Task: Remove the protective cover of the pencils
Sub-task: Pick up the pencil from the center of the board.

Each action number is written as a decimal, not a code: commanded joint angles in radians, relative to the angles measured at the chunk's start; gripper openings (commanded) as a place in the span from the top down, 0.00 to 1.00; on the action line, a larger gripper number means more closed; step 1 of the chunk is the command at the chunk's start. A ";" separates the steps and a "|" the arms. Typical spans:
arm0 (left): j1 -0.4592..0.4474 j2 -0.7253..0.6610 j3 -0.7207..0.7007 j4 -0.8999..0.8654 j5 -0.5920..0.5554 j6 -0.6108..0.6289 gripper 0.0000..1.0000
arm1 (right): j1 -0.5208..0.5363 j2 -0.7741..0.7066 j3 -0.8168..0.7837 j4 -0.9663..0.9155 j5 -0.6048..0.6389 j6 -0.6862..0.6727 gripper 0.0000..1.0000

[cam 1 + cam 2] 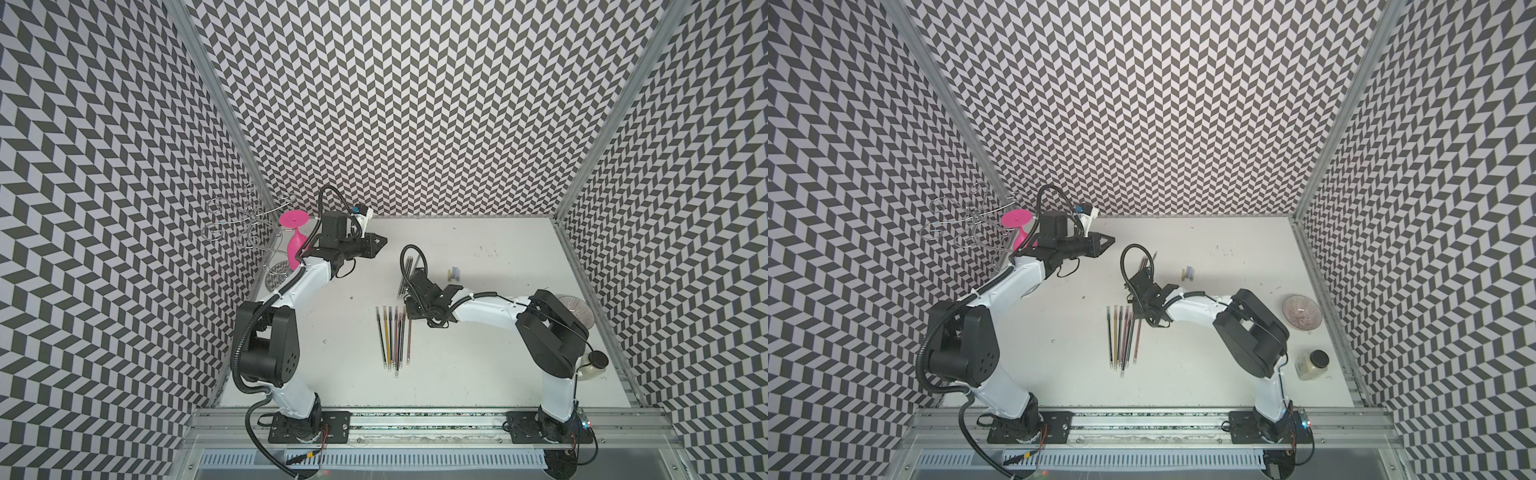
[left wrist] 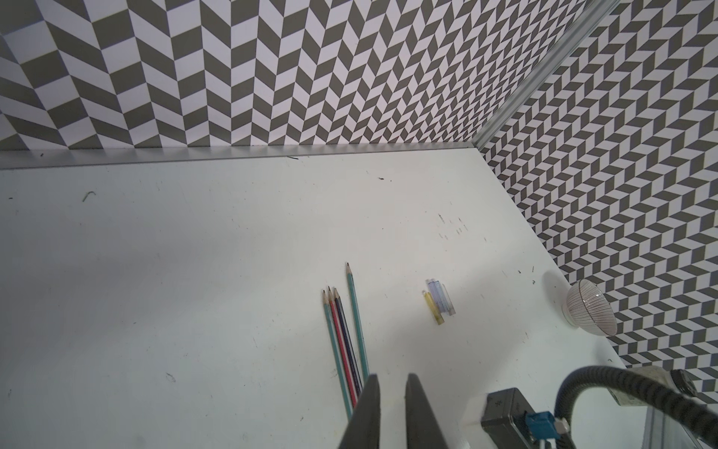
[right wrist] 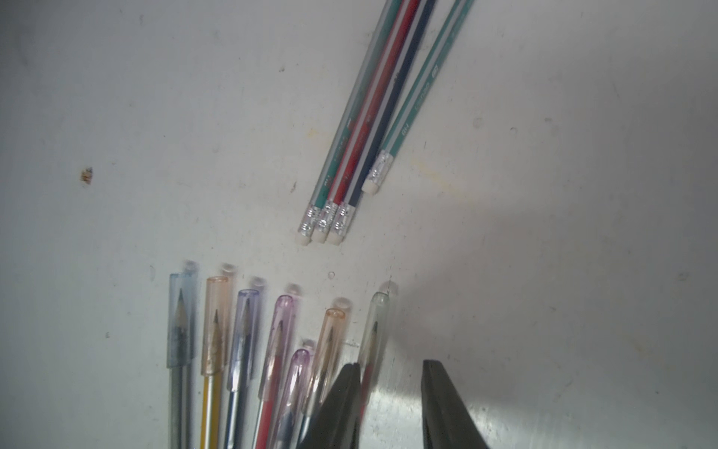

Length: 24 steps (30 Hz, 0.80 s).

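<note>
Out in the middle of the white counter lies a row of thin capped pencils, with black, yellow, pink and grey bodies side by side and pale eraser ends toward the robot. Every sharpened tip sits under a translucent plastic cap: blue-grey, orange, purple, pink, clear, seven by my count in the right wrist view. The right pincer hovers low over the cap end of that row, dark fingers spread, bare counter between them, nothing pinched. One finger sits right beside the clear-capped pencil at the row's edge, and whether it touches is hard to call through the blur. Just beyond the caps lie four bare striped pencils in green, red and navy, erasers facing the row, three tight together and one just apart. Farther back there's a small cluster of loose caps, yellow and bluish. The left pincer is raised over the back left of the counter, fingers almost together with a slim gap, empty.
</note>
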 commanded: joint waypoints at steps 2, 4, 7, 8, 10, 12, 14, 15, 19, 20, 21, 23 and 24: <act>0.011 -0.022 -0.013 0.034 0.018 -0.016 0.84 | 0.009 0.038 0.023 0.005 0.008 0.012 0.71; 0.012 -0.022 -0.015 0.034 0.021 -0.018 0.84 | 0.012 0.047 0.028 0.009 0.000 0.005 0.71; 0.013 -0.018 -0.015 0.036 0.024 -0.018 0.84 | 0.015 0.065 0.038 0.003 0.003 -0.003 0.71; 0.013 -0.017 -0.015 0.036 0.025 -0.018 0.84 | 0.014 0.073 0.039 0.001 0.005 -0.004 0.71; 0.011 -0.018 -0.015 0.035 0.025 -0.018 0.84 | 0.015 0.084 0.040 -0.008 0.015 -0.005 0.71; 0.012 -0.018 -0.016 0.034 0.025 -0.016 0.84 | 0.015 0.092 0.038 -0.021 0.034 -0.001 0.74; 0.013 -0.018 -0.016 0.035 0.028 -0.015 0.84 | 0.015 0.088 0.028 -0.032 0.058 0.003 0.77; 0.012 -0.019 -0.017 0.034 0.028 -0.016 0.84 | 0.015 0.082 0.021 -0.035 0.073 0.004 0.78; 0.013 -0.017 -0.016 0.034 0.028 -0.015 0.84 | 0.014 0.050 -0.013 -0.046 0.107 0.016 0.83; 0.012 -0.018 -0.016 0.035 0.031 -0.015 0.84 | 0.012 0.040 -0.026 -0.046 0.111 0.018 0.85; 0.012 -0.017 -0.018 0.034 0.035 -0.016 0.84 | 0.007 0.027 -0.041 -0.044 0.118 0.017 0.86; 0.010 -0.013 -0.024 0.037 0.048 -0.014 0.84 | -0.015 -0.012 -0.083 -0.037 0.138 0.022 0.90; 0.005 -0.010 -0.024 0.038 0.058 -0.012 0.84 | -0.039 -0.044 -0.111 -0.025 0.138 0.022 0.91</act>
